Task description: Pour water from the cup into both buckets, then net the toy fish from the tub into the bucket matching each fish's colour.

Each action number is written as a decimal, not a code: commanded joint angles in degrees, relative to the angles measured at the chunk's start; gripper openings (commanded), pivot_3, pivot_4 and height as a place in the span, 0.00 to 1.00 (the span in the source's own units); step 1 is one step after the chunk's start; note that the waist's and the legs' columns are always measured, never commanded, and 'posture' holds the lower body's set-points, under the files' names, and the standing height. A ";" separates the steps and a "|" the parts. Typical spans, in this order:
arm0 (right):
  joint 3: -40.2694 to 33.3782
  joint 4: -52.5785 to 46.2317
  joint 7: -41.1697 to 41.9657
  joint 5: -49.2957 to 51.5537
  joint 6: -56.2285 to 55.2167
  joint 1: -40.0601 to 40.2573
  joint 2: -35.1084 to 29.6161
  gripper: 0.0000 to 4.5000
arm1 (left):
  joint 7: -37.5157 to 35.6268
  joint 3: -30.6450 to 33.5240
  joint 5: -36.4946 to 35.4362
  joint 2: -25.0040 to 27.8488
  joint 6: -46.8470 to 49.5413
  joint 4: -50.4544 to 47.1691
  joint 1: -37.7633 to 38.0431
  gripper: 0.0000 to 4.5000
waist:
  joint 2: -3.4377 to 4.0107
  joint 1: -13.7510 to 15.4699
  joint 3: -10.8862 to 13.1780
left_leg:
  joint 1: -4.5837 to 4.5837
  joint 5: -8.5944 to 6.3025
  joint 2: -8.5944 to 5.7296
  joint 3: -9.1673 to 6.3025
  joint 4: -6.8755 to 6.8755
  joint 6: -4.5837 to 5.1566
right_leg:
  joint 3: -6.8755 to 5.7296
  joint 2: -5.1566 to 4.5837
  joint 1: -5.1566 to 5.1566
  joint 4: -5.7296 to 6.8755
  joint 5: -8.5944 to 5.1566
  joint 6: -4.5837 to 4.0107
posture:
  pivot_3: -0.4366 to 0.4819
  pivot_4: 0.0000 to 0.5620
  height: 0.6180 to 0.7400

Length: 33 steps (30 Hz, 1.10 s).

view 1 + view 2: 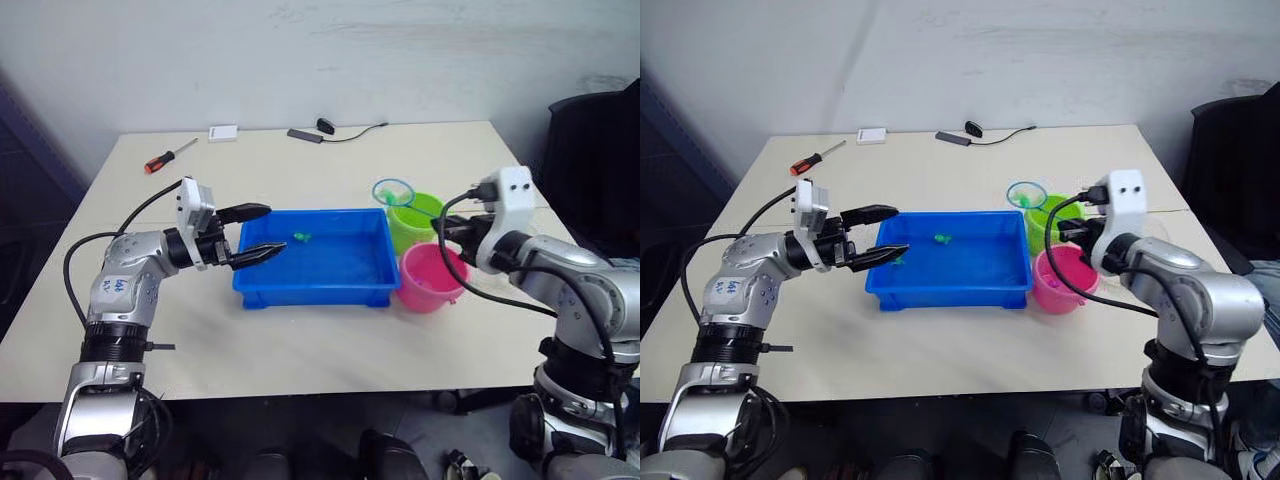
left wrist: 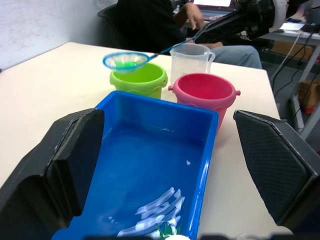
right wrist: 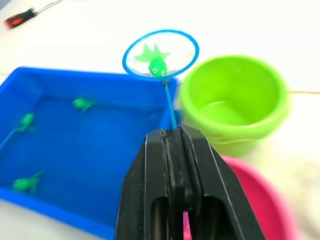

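One green fish point(image 3: 157, 64) lies in the net point(image 3: 160, 54), just beside the lime bucket point(image 3: 234, 102).
Right tool point(image 3: 172, 136), pressed together on the net's stick, should carry the hoop level over the lime mouth before tipping; left tool point(image 1: 252, 233) is spread at the tub point(image 1: 312, 285).

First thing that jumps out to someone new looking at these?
The blue tub mid-table, with small green fish in it. Next, the right gripper shut on the stick of the net, which holds a green fish up beside the green bucket, with the pink bucket next to that. The left gripper hangs open at the tub's other end.
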 commanded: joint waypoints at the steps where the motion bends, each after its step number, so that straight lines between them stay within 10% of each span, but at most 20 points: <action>1: 2.64 0.30 -0.30 -2.41 -4.89 -0.23 -3.79 0.00 | -1.04 -0.24 0.81 -0.58 -2.26 1.43 -2.36 1.00 | 0.01 -0.02 0.01 | -0.02 0.00 0.00 0.01 -0.01 0.00 | 0.00 0.00 0.00 0.00 0.00 0.01 | 0.48 0.27 1.00; 16: 34.62 10.51 1.86 -35.25 -42.42 6.96 -27.44 0.00 | -1.27 -0.29 1.30 -1.12 -2.90 1.64 -1.98 1.00 | -0.15 0.00 0.10 | 0.08 0.27 -0.08 0.08 -0.03 -0.38 | 0.01 -0.03 0.04 -0.39 -0.15 0.35 | 0.48 0.27 1.00; 33: 40.66 14.03 -3.18 -66.61 -64.28 13.17 -37.54 0.00 | -0.99 -0.42 1.22 -1.67 -2.98 1.38 -1.58 1.00 | -0.16 0.11 0.10 | 0.08 0.29 -0.07 0.12 -0.05 -0.39 | -0.01 -0.03 0.07 -0.81 -0.08 0.29 | 0.48 0.27 1.00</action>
